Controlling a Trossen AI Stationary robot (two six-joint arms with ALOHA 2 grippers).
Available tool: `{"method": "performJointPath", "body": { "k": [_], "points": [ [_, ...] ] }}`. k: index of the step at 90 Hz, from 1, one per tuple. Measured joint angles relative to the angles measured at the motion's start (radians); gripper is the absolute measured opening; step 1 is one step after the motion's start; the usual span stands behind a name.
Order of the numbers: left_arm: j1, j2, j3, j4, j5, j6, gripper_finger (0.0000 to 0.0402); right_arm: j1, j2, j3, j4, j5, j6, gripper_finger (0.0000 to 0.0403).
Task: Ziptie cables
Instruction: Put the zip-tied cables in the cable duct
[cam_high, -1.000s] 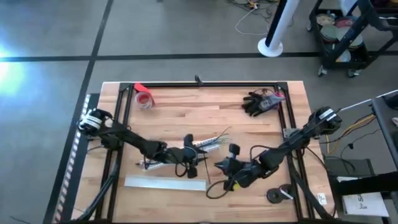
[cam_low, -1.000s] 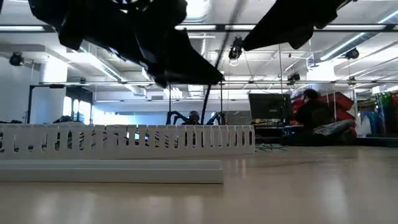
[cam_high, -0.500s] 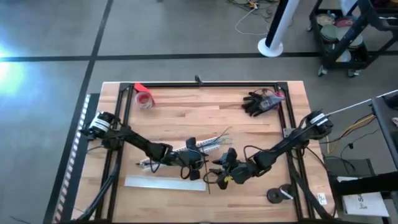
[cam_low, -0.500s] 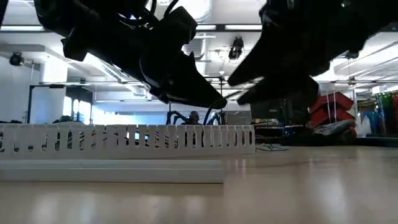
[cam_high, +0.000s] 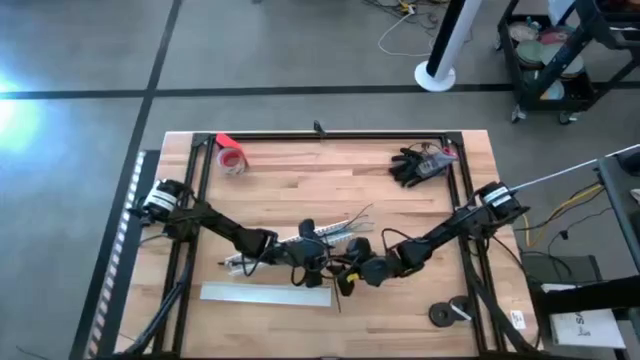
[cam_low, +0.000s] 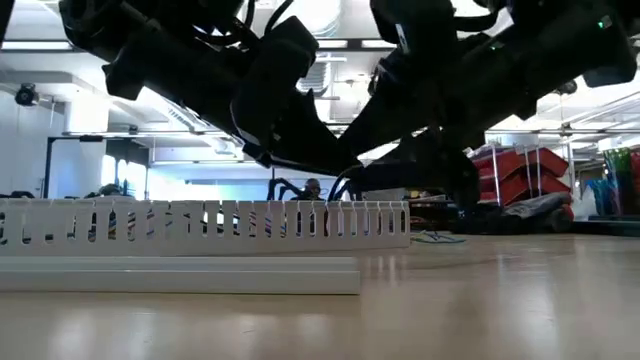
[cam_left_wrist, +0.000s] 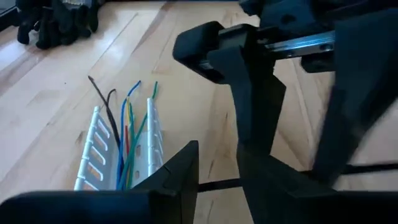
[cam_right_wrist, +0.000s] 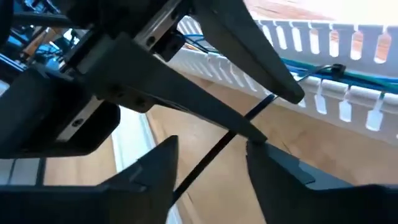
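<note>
Your two grippers meet near the middle of the surface (cam_high: 400, 210), just off the open end of a slotted white channel (cam_high: 325, 229). The cables (cam_left_wrist: 127, 140) (blue, green and dark grey) lie inside that channel, and their loose ends fan out past its end. In the high view the channel and cables run roughly left to right, tilted slightly upward toward the right.

Your left gripper (cam_high: 312, 266) sits just below the channel in the high view, the nearer of the two to the bundle. Its fingers stand apart, with a thin black ziptie (cam_right_wrist: 217, 146) crossing the gap between them; the right wrist view shows the strap crossing between the left gripper's parted fingertips (cam_right_wrist: 283, 87) and running down between the right arm's own fingers.

Your right gripper (cam_high: 352, 268) is almost touching the left. Its fingers (cam_right_wrist: 146, 171) stand apart with the ziptie passing through the gap; no contact with the strap is visible, so I record it as open around the strap, not gripping.

The relation that matters: the ziptie's long axis crosses the cables' long axis, and the bundle lies just beyond the strap, away from the right gripper and within the channel walls. In my judgement, the right gripper must take the free end before the strap can be looped around the wires. The risk is catching a channel tooth instead of the cables alone.
</note>
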Motion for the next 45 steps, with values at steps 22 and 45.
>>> {"method": "performJointPath", "body": {
  "k": [22, 45],
  "points": [
    [0.000, -0.008, 0.000, -0.024, 0.003, 0.003, 0.0098, -0.011, -0.005, 0.009, -0.109, -0.003, -0.108, 0.0008],
    [0.002, -0.076, -0.001, -0.129, -0.072, 0.007, 0.0098, -0.022, -0.014, 0.174, -0.558, 0.028, -0.167, 0.0003]
  ]
}}
